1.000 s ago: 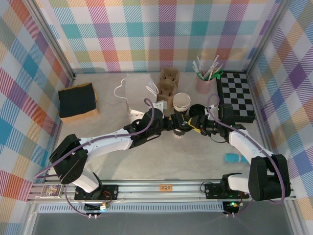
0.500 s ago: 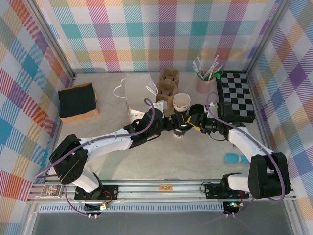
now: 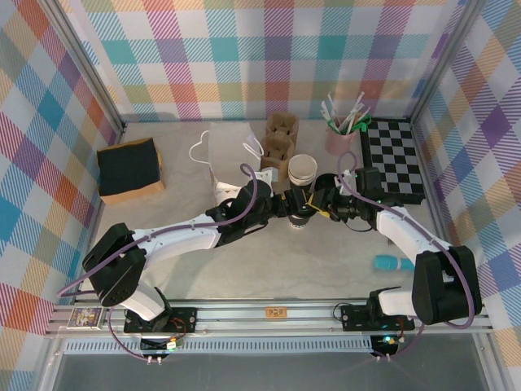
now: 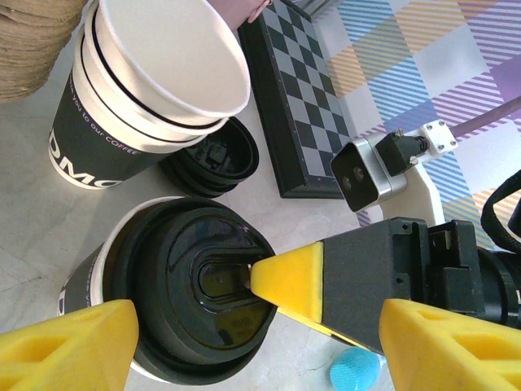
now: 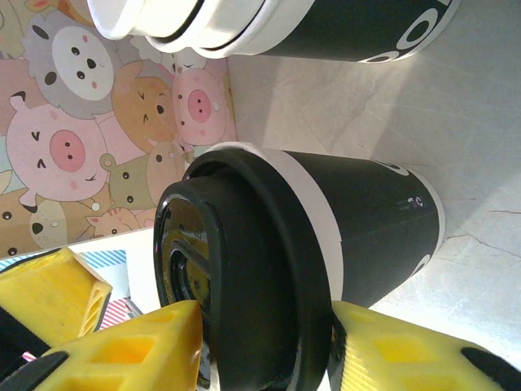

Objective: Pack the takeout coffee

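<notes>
Now right fingers (image 5: 122, 350) pinch takeout coffee (image 5: 358, 220)

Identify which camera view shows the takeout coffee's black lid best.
Left wrist: the lid faces the camera, top surface plain. Right wrist shows it edge-on; top external, as a tiny dark disc.

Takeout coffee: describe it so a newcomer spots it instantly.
Find the chessboard at the far right. Left of it stands a stack of lidless cups; the takeout coffee sits just in front. It alone wears a black lid.
</notes>
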`<control>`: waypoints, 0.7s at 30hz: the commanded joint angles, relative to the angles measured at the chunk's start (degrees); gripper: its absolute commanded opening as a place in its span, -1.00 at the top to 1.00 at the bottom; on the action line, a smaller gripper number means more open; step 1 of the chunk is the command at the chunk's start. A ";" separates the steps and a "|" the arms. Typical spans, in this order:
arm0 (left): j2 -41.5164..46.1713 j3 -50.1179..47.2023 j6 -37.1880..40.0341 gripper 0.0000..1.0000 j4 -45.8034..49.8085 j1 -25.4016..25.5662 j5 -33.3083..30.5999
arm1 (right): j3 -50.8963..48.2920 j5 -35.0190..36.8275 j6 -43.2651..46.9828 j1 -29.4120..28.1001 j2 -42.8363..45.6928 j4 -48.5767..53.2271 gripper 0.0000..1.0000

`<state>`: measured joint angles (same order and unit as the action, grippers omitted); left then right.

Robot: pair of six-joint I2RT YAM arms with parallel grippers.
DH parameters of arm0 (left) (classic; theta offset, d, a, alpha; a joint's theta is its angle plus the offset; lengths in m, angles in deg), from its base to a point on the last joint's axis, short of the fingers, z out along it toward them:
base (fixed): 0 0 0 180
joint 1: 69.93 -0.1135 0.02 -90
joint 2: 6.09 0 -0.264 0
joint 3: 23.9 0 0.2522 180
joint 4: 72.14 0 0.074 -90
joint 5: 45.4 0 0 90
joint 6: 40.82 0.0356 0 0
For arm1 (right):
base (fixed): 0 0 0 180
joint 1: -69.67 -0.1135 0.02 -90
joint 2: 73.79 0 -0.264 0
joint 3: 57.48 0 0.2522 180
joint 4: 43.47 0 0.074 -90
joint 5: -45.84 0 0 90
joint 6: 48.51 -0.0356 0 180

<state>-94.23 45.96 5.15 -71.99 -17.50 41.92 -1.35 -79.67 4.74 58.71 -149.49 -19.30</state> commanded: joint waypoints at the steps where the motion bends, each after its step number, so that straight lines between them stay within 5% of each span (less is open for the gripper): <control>1: 0.44 0.40 0.67 -0.55 1.72 0.31 -0.95 | 2.24 0.86 1.68 -0.57 -0.33 1.65 0.10; 21: 0.42 0.97 1.54 -0.55 3.06 0.31 -1.50 | 6.09 6.81 4.06 -3.39 -1.75 7.08 -0.08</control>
<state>-94.23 45.96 6.24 -71.26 -17.50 41.44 2.58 -74.24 6.92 56.09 -150.80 -14.38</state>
